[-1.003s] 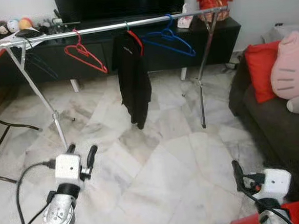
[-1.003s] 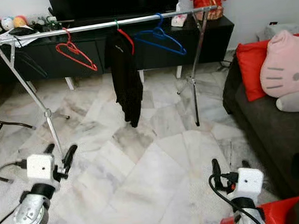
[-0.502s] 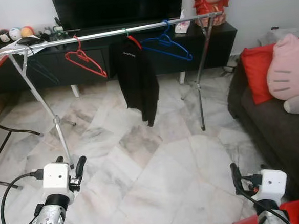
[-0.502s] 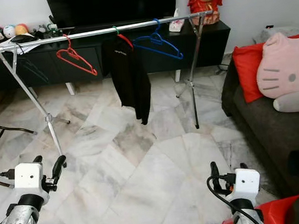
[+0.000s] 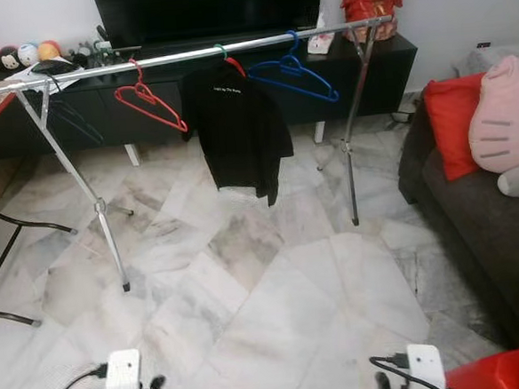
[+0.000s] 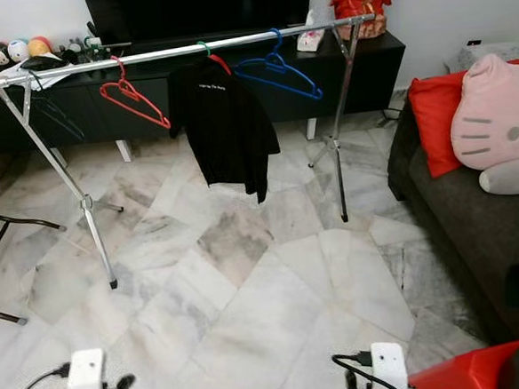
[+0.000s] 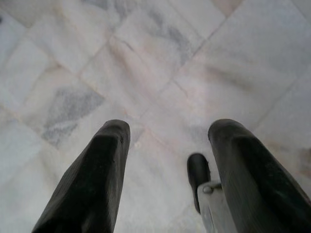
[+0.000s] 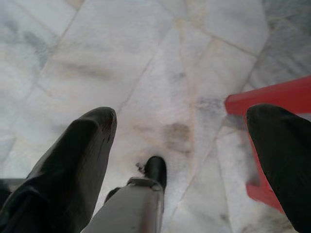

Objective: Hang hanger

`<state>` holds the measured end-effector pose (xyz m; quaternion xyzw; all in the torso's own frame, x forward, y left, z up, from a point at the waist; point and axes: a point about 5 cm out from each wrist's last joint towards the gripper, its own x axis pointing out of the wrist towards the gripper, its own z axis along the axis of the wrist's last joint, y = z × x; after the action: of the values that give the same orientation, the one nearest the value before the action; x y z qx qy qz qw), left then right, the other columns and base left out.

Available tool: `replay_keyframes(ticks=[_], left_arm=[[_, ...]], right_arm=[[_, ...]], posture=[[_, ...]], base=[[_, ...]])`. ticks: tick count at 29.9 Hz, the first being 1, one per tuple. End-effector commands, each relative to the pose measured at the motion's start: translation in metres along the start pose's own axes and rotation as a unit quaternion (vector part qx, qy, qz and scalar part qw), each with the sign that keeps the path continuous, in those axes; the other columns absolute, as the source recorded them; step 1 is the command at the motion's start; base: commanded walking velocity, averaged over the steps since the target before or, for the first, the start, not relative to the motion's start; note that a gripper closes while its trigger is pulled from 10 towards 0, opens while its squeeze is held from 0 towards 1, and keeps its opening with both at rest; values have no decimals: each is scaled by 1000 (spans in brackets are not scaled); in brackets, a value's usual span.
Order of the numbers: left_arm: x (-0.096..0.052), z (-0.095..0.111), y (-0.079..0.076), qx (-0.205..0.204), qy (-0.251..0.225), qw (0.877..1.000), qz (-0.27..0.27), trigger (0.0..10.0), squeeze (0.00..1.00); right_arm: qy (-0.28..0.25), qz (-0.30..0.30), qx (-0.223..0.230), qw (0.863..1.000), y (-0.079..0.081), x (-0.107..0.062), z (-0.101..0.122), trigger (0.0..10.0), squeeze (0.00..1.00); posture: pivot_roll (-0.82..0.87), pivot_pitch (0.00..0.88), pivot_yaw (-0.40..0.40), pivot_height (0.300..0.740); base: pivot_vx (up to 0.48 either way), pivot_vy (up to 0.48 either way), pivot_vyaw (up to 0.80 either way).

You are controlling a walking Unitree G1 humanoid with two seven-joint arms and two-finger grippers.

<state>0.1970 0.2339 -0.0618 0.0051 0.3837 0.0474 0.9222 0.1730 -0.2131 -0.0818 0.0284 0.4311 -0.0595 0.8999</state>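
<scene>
A silver clothes rail (image 5: 187, 54) spans the room on two tripod legs. On it hang a red hanger (image 5: 150, 100), a black shirt (image 5: 242, 129) on a red hanger, and a blue hanger (image 5: 292, 71). Both arms hang low at the bottom edge of the head views. My left gripper (image 7: 167, 145) is open over bare marble floor, nothing between its fingers. My right gripper (image 8: 182, 141) is also open over the floor, beside a red plastic object (image 8: 272, 97).
A dark sofa (image 5: 475, 215) with a red cushion (image 5: 450, 119) and a pink plush (image 5: 508, 124) stands at the right. A black TV cabinet (image 5: 234, 80) runs behind the rail. A table's black leg (image 5: 6, 266) sits at the left.
Both arms have dropped toward the bottom of the head views. The black shirt has swung round and now faces me flat instead of edge-on.
</scene>
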Motion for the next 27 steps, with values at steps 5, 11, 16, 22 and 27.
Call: replay_keyframes(ticks=[5, 11, 16, 22, 27], left_arm=[[0, -10, -4, -7, 20, 1000, 0, 10000, 0], [0, -11, -6, 3, 26, 1000, -8, 10000, 0], [0, -13, -5, -5, 32, 999, -4, 10000, 0], [0, -15, -6, -1, 40, 999, -4, 10000, 0], [1, -12, -4, -12, 41, 999, 7, 10000, 0]], right_arm=[[36, 7, 12, 999, 1, -4, -20, 10000, 0], [32, 2, 21, 999, -1, -4, -18, 10000, 0], [42, 12, 7, 999, 1, -4, -19, 10000, 0], [43, 22, 5, 999, 6, -3, -18, 10000, 0], [42, 19, 6, 999, 2, -2, -16, 10000, 0]], posture=[[-72, 0, 37, 740], [-82, 0, 46, 740], [-70, 0, 37, 740], [-74, 0, 38, 740], [-68, 0, 36, 740]], base=[[0, 0, 0], [0, 0, 0], [0, 0, -81], [0, 0, -660], [0, 0, -659]])
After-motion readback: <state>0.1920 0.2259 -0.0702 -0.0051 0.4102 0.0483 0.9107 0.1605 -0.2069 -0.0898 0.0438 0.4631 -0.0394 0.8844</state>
